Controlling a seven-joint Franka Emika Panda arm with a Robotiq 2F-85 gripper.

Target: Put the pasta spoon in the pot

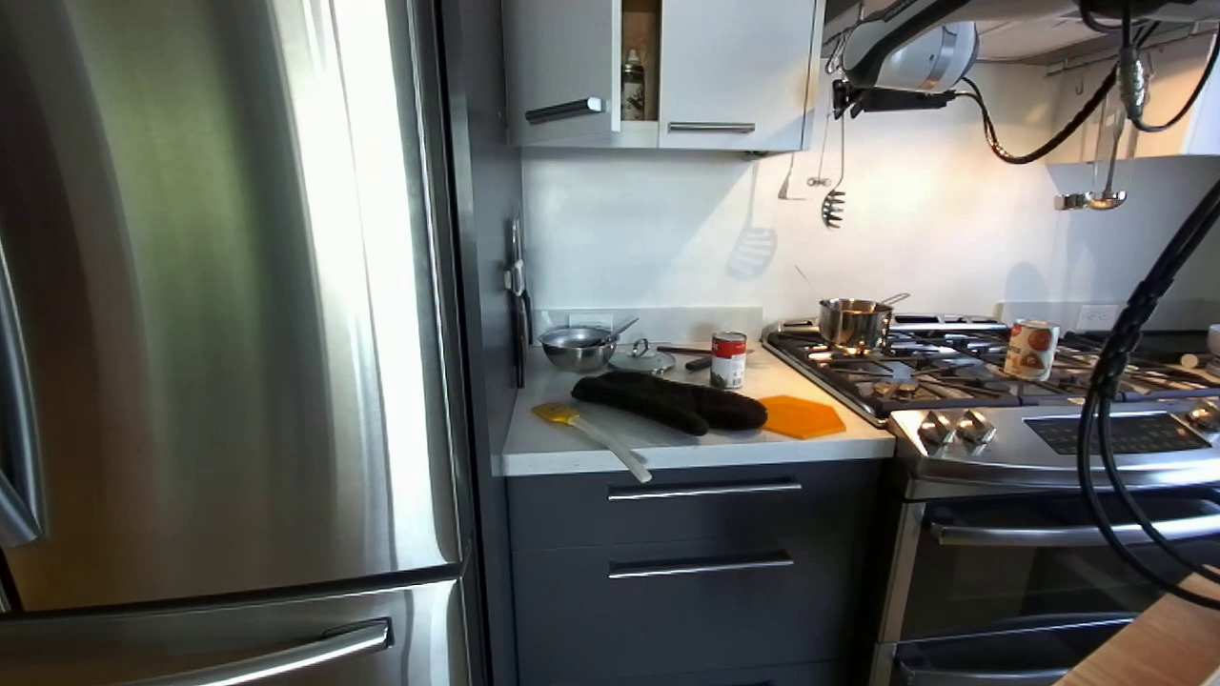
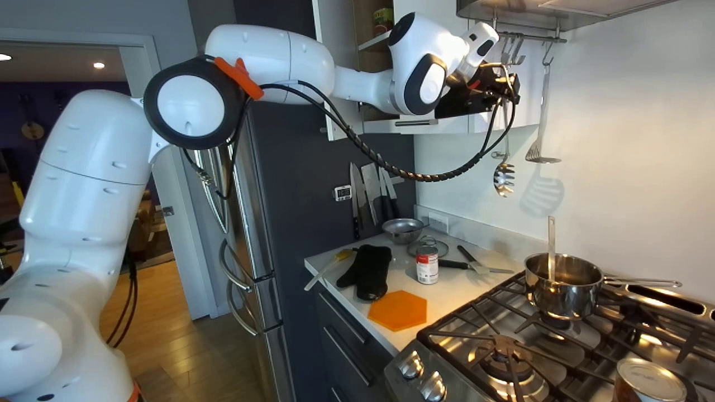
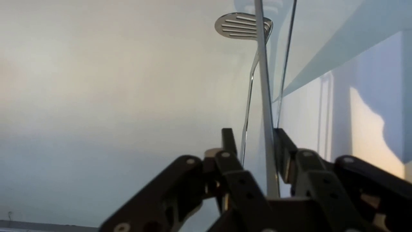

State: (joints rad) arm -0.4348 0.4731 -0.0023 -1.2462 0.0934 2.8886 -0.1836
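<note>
The pasta spoon [image 1: 832, 208] hangs head down against the white wall, its pronged head showing in both exterior views [image 2: 503, 180]. In the wrist view a long metal handle [image 3: 265, 96], apparently the pasta spoon's, runs between my gripper's [image 3: 254, 138] fingers, close against the right finger. The fingers are open, with a gap at the left. In an exterior view my gripper [image 2: 507, 89] is up at the hanging utensils, its fingers hard to make out. The shiny pot [image 1: 855, 326] stands on the stove's back burner, below the spoon; a utensil handle sticks up from the pot [image 2: 561, 298].
A slotted turner [image 3: 238, 27] hangs behind the handle, also seen in an exterior view [image 2: 540, 153]. Upper cabinets [image 1: 732, 71] with one door ajar stand beside the arm. A can [image 1: 1031, 350] stands on the stove. Counter holds a black mitt [image 2: 366, 271] and orange mat [image 2: 398, 310].
</note>
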